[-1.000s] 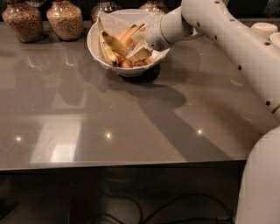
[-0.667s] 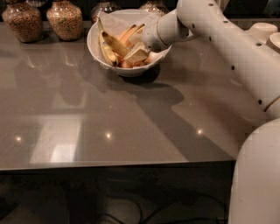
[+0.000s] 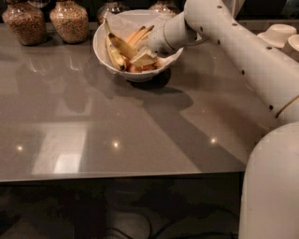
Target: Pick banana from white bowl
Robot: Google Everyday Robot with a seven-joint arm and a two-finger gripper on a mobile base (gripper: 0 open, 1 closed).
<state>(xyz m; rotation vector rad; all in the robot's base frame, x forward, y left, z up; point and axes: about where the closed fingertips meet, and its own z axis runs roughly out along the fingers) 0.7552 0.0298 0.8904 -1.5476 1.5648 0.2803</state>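
Note:
The white bowl (image 3: 103, 52) stands at the back of the grey table, lined with crinkled white paper. The long yellow banana (image 3: 114, 50) with brown bruises lies along the bowl's left inner side, its thin stem pointing up. Orange-coloured pieces (image 3: 138, 33) lie beside it. My gripper (image 3: 144, 58) reaches down into the bowl from the right, just right of the banana and among the fruit. The white wrist (image 3: 174, 33) hides the bowl's right rim. I cannot see whether the gripper touches the banana.
Two jars of brown grains (image 3: 25, 22) (image 3: 69, 19) stand at the back left, with more jars (image 3: 111, 6) behind the bowl. Stacked small white bowls (image 3: 279, 34) sit at the back right. My white arm (image 3: 252, 60) crosses the right side. The table's front edge (image 3: 117, 177) runs across the lower part of the view.
The gripper stays down in the bowl at about the same place. The arm has shifted slightly, but the rest of the view has not moved.

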